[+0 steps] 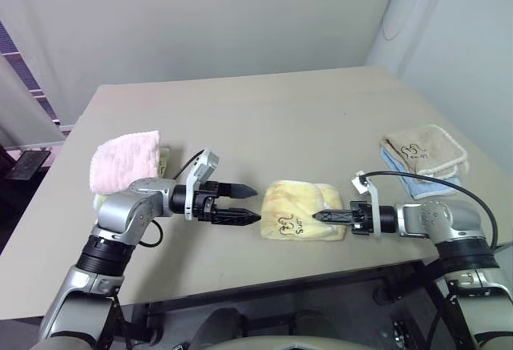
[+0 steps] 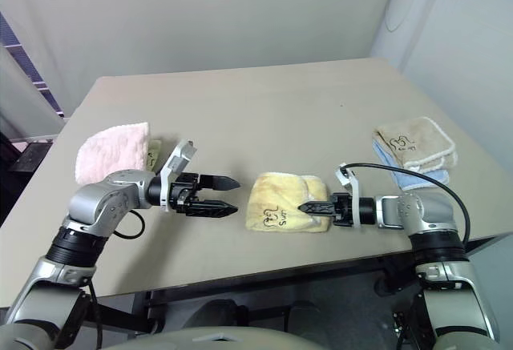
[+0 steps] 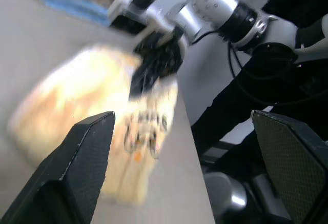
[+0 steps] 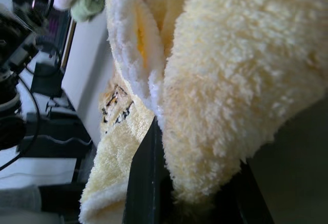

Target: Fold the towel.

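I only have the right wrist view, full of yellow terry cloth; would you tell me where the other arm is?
Observer: The left end effector hovers just left of the towel, fingers open, not touching it.
Operator: Thanks. Is my right end effector gripping cloth?
Observer: Yes, the right end effector is shut on the towel's right side.
Operator: What else is on the table?
Observer: A pink towel far left, and a beige towel on a blue cloth far right.
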Robot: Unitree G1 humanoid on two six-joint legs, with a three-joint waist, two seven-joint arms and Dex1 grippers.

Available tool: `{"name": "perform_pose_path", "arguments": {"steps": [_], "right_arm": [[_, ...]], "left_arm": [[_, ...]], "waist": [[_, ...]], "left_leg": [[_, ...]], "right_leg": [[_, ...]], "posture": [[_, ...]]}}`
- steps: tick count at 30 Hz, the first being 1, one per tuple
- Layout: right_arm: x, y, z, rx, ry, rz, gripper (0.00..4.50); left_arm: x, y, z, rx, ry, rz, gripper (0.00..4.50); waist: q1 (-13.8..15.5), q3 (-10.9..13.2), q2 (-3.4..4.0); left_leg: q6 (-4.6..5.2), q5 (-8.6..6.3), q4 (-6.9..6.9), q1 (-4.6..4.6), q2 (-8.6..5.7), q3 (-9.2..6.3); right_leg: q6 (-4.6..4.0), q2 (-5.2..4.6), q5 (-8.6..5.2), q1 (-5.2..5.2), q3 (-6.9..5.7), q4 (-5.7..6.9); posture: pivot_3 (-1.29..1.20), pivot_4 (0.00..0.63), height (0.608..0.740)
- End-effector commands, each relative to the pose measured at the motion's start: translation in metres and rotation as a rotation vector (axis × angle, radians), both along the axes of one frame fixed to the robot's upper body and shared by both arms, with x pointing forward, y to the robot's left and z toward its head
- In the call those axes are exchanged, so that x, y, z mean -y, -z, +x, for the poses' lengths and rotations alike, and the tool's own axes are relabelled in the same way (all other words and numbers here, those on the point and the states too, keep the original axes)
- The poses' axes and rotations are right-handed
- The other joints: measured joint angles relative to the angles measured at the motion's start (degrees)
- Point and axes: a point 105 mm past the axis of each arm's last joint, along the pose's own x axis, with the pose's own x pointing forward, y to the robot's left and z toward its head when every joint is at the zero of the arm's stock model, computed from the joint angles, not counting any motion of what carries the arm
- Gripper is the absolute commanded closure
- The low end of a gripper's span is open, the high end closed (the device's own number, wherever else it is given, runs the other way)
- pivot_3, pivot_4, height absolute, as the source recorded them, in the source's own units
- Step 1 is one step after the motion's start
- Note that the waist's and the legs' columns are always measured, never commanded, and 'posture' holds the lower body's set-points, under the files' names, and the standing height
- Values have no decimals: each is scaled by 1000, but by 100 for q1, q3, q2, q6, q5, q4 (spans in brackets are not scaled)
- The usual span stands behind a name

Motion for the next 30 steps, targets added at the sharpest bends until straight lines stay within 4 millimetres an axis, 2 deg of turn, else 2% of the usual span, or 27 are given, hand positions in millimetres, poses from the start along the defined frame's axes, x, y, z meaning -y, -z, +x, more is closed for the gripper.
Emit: {"name": "perform_pose_path", "arguments": {"steps": [1,4,6,10,14,19,22,24,25,27,30], "right_arm": [[10,-46,13,175,75,68,4489],[22,-76,15,279,155,113,4489],[34,-92,16,343,226,127,4489],[74,-121,20,471,436,112,4489],[128,-127,33,503,741,42,4489],[178,-144,32,563,1022,72,4489],[206,-136,32,531,1182,63,4490],[217,-130,33,504,1248,63,4490],[225,-120,35,469,1296,43,4490],[228,-106,38,412,1330,35,4490],[222,-96,45,382,1309,39,4490]], "left_arm": [[-1,-12,4,68,-14,-27,0],[0,-14,8,208,-26,-45,0],[1,-12,9,236,-32,-38,0],[4,-2,7,311,-2,-5,0],[9,1,8,309,18,-4,0],[14,1,11,319,27,-19,0],[18,2,12,319,36,-24,0],[19,3,12,320,40,-20,0],[20,4,13,326,44,-14,0],[22,4,13,327,48,-16,0],[23,4,12,317,44,-28,0]], "waist": [[5,7,13],[41,10,17],[90,10,18],[142,8,22],[139,9,23],[127,8,31],[124,8,33],[115,7,36],[107,6,37],[103,5,39],[104,7,56]], "left_leg": [[0,0,-1,-1,0,0],[0,1,-4,-16,-2,1],[0,1,-13,-17,-1,3],[0,1,-20,-31,0,4],[0,1,-14,-45,-2,9],[1,1,-14,-46,-3,12],[5,4,-14,-45,-1,12],[14,9,-13,-45,-1,13],[14,9,-13,-45,-1,14],[16,10,-12,-42,-1,14],[17,10,-8,-40,-1,14]], "right_leg": [[1,-1,-1,-2,0,-1],[2,-1,-1,-19,1,-7],[3,-1,-1,-20,5,-11],[0,-1,-2,-21,6,-13],[-1,-7,-1,-23,6,-20],[-1,-9,0,-23,5,-20],[-1,-5,0,-25,5,-18],[-1,-5,0,-24,6,-18],[-1,-5,0,-23,6,-18],[-1,-5,0,-21,7,-17],[-2,-5,0,-19,7,-15]], "posture": [[0,0,740],[0,0,740],[0,0,740],[0,0,740],[0,0,740],[0,0,740],[0,0,740],[0,0,740],[0,0,740],[0,0,740],[0,0,740]]}}
